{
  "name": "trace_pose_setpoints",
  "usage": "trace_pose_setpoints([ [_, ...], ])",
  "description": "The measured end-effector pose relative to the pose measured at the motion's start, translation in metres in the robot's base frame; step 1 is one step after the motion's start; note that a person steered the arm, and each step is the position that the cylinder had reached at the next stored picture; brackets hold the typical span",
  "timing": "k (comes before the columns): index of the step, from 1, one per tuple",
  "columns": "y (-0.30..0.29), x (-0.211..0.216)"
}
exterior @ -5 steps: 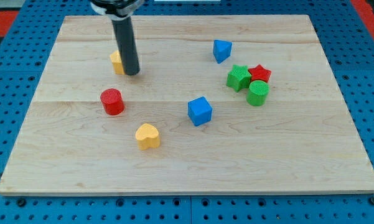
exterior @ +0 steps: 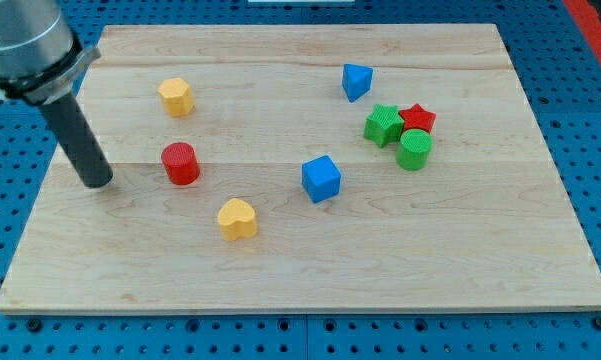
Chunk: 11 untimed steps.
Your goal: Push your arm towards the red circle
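My tip has left the yellow block near the desk's far edge and swung toward the desk's left edge — it now sits just left of the red circle, not touching it. The yellow block, half hidden by the rod before, now shows whole — and seems shifted slightly.

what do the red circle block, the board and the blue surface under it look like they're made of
The red circle block looks like matte plastic, possibly 3D-printed: fine ridges show on its side. The board looks like pale unfinished wood, with visible grain and seams between planks. The blue surface looks like painted metal or hard plastic, a regular grid of holes; which one is unclear. My tip stands to the view's left of the block.
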<state>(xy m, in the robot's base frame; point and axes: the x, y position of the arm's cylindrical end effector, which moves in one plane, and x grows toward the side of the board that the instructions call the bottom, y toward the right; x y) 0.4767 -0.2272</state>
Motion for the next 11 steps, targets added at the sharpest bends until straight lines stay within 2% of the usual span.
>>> trace_pose_setpoints([
  [2,0.011,0.014],
  [5,0.033,-0.01],
  [7,0.06,0.0],
  [9,0.041,0.001],
  [11,0.056,0.001],
])
